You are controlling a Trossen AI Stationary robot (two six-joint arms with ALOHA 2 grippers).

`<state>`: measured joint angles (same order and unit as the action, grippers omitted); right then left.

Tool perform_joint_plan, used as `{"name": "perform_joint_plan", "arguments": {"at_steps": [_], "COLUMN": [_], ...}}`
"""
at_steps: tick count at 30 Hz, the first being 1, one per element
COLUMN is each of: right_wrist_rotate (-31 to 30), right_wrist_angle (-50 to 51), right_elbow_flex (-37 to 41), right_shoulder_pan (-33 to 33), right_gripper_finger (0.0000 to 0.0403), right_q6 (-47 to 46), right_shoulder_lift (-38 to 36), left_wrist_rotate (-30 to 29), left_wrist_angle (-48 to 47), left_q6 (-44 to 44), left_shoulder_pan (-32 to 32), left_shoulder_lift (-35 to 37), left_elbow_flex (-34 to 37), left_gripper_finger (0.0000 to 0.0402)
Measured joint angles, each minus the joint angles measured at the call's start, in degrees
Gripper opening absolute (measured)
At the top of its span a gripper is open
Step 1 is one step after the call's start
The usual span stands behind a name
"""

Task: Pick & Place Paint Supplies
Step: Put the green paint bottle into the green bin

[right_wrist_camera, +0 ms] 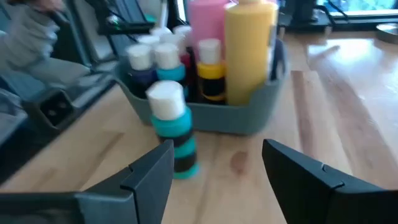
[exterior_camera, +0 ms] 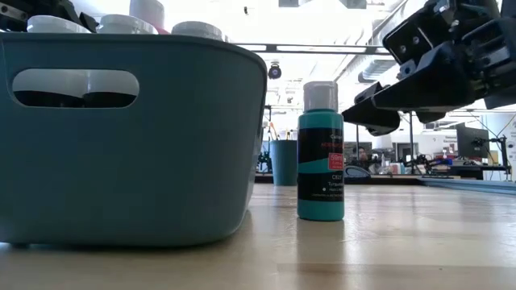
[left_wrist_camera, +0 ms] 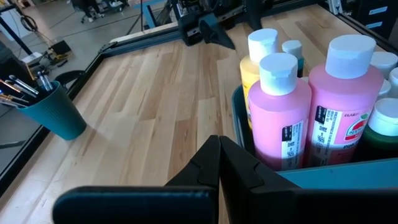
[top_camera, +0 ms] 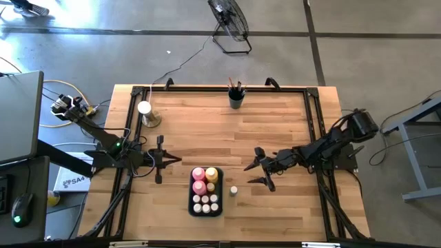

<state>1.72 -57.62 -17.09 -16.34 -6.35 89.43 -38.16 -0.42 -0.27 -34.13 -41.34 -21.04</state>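
A dark teal bin (top_camera: 193, 204) near the table's front middle holds two tall pink squeeze bottles (left_wrist_camera: 283, 112), a yellow one (right_wrist_camera: 250, 50) and several small white-capped paint bottles (top_camera: 205, 203). One small teal paint bottle (top_camera: 233, 190) (exterior_camera: 320, 153) (right_wrist_camera: 174, 134) stands on its base on the table just right of the bin. My right gripper (top_camera: 259, 173) (right_wrist_camera: 214, 168) is open a little to the right of that bottle and touches nothing. My left gripper (top_camera: 177, 160) (left_wrist_camera: 219, 149) is shut, left of the bin and clear of it. Thin paintbrushes stand in a dark cup (top_camera: 236, 98).
A white knob on a round tan base (top_camera: 147, 115) stands at the far left of the table. The brush cup (left_wrist_camera: 53, 115) is at the far middle. A black frame rail (top_camera: 220, 88) runs around the tabletop. Bare wood lies between the bin and the far edge.
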Motion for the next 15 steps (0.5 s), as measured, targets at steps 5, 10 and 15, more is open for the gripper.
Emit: {"name": "perform_joint_plan", "arguments": {"at_steps": [5, 10, 15], "right_wrist_rotate": [1.5, 3.2, 7.2], "right_wrist_angle": [-1.2, -0.9, -1.0], "right_elbow_flex": [-2.4, -6.1, -7.8], "right_shoulder_pan": [0.0, 0.0, 0.0], "right_gripper_finger": [0.0238, 0.0238, 0.0238], "right_q6": [-1.3, -0.9, -1.0], "right_shoulder_lift": [3.5, 8.2, 9.4], "left_wrist_rotate": [-0.4, -0.4, -0.4], "left_wrist_angle": [-0.6, -0.6, -1.2], "left_q6": [0.0, -0.2, -0.2], "left_shoulder_pan": [0.0, 0.0, 0.0], "left_shoulder_lift": [0.0, 0.0, 0.0], "left_elbow_flex": [0.0, 0.0, 0.0], "left_gripper_finger": [0.0000, 0.0000, 0.0000]}}
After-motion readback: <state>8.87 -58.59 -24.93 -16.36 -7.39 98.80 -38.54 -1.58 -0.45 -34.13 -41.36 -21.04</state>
